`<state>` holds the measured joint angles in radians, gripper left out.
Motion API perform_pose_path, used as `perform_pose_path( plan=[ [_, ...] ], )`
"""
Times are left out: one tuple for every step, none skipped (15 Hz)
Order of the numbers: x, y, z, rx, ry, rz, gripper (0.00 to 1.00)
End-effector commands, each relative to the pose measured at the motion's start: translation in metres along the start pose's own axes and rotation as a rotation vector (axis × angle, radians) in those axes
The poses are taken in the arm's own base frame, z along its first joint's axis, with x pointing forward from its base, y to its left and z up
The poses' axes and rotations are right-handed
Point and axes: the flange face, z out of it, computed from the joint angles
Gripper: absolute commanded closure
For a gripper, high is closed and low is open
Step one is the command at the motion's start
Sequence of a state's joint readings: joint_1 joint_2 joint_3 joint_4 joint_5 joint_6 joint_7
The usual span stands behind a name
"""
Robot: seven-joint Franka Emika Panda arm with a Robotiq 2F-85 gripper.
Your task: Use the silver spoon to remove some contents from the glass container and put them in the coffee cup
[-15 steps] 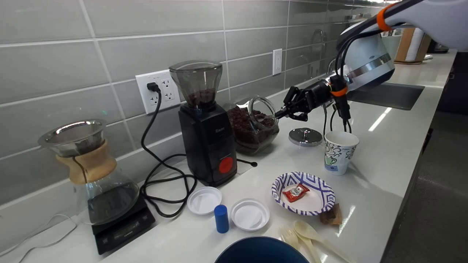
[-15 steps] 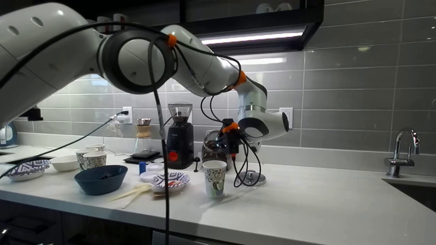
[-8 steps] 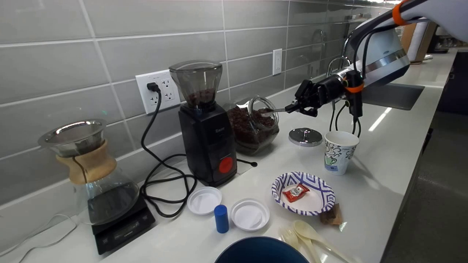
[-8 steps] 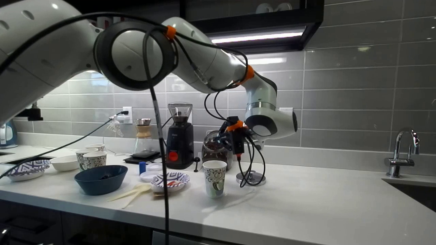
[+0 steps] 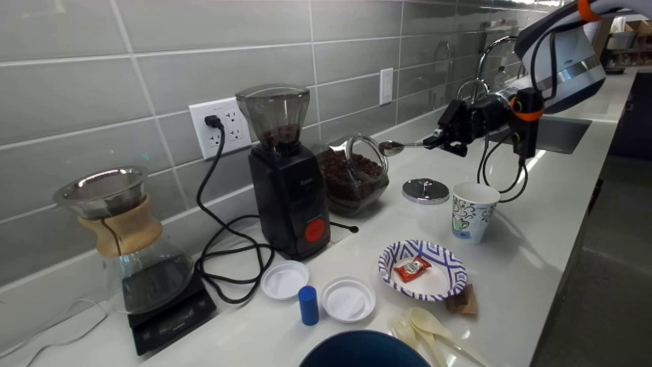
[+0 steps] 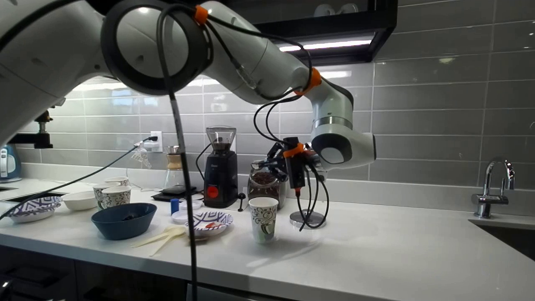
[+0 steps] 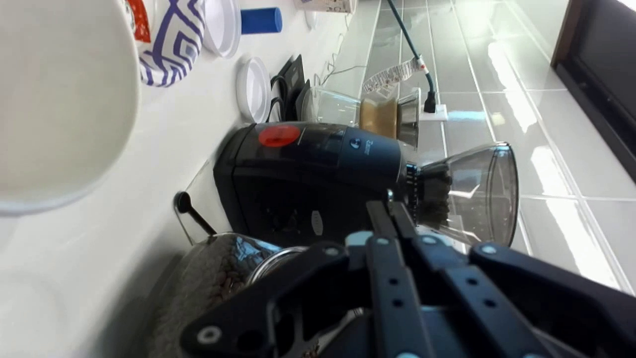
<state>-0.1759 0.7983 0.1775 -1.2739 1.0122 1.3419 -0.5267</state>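
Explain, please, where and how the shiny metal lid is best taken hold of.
Probably by its central knob, coming down from above: the lid lies flat on the counter, with the knob standing up and the rest low.

We see shiny, smooth metal on the silver spoon (image 5: 391,148) and clear, glossy walls on the glass container (image 5: 350,186), its contents (image 5: 368,165) rough and granular. In an exterior view, at three o'clock from the glass container, the lid (image 5: 426,189) is polished metal; at four o'clock from the lid, the coffee cup (image 5: 473,216) looks smooth, printed paper. We read low-sheen plastic on the grinder (image 5: 285,204), smooth wood on the carafe collar (image 5: 133,229), a mostly matt finish on the claw (image 7: 386,209), and gloss on the bench (image 5: 519,285) and wall tiles (image 5: 214,66).
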Motion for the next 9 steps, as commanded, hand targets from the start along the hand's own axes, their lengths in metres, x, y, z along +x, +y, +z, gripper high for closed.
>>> perform_pose_path(
  plan=[
    [-0.04, -0.011, -0.009, 0.031, -0.037, -0.014, 0.99],
    [-0.05, -0.01, -0.012, 0.029, -0.045, -0.011, 0.99],
    [-0.06, -0.011, -0.016, 0.027, -0.046, -0.006, 0.99],
    [-0.071, -0.01, -0.02, 0.021, -0.044, -0.002, 0.99],
    [-0.081, -0.01, -0.025, 0.009, -0.037, 0.007, 0.99],
    [-0.09, -0.009, -0.028, 0.004, -0.027, 0.013, 0.99],
    [-0.1, -0.009, -0.032, -0.006, -0.012, 0.021, 0.99],
    [-0.109, -0.009, -0.035, -0.011, -0.001, 0.029, 0.99],
    [-0.119, -0.009, -0.038, -0.012, 0.008, 0.035, 0.99]
  ],
)
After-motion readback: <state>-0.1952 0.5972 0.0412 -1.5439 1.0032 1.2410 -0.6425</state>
